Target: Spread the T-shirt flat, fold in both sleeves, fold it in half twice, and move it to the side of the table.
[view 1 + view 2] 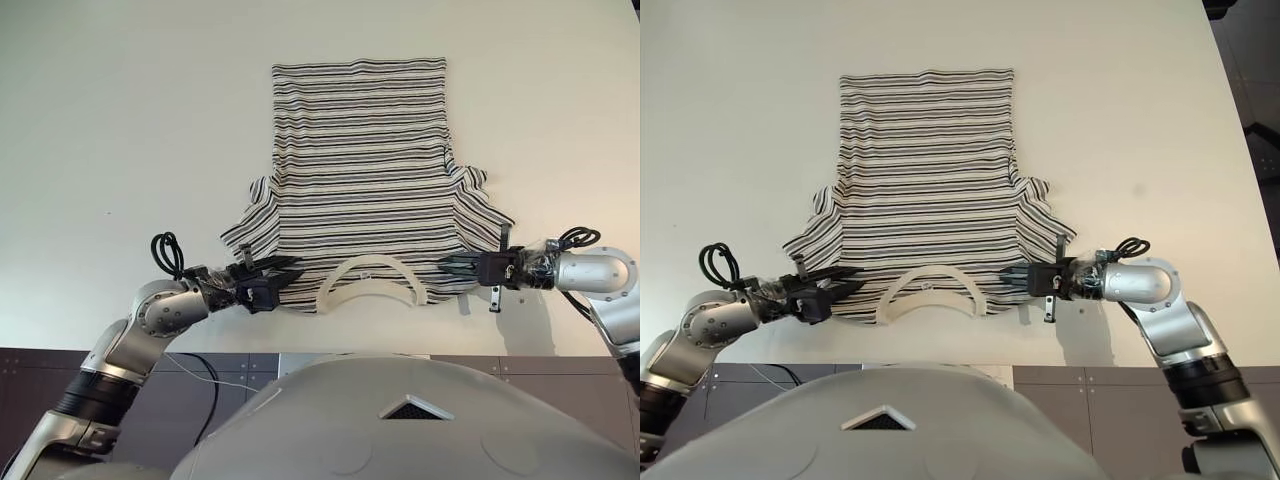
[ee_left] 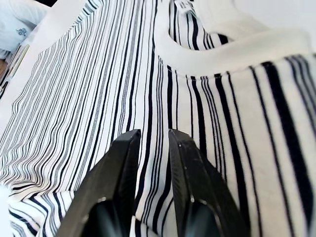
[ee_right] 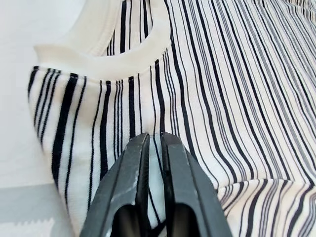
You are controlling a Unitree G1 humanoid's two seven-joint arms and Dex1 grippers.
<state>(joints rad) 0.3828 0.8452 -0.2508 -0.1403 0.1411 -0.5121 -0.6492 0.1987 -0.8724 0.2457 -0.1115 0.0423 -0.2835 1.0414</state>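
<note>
A black-and-white striped T-shirt (image 1: 365,150) lies on the white table (image 1: 120,120), its white collar (image 1: 370,282) toward me and its hem at the far end. Both sleeves (image 1: 255,215) are bunched in at the sides. My left gripper (image 1: 290,270) sits at the shoulder just left of the collar, its fingers (image 2: 126,153) partly open over the striped fabric. My right gripper (image 1: 445,266) is at the shoulder right of the collar, with its fingers (image 3: 173,153) closed on the cloth.
The table's near edge (image 1: 300,350) runs just below the collar, and its right edge (image 1: 1240,130) drops to dark floor. Bare tabletop lies to the left, right and beyond the shirt. A thin cable (image 1: 200,375) hangs below the near edge.
</note>
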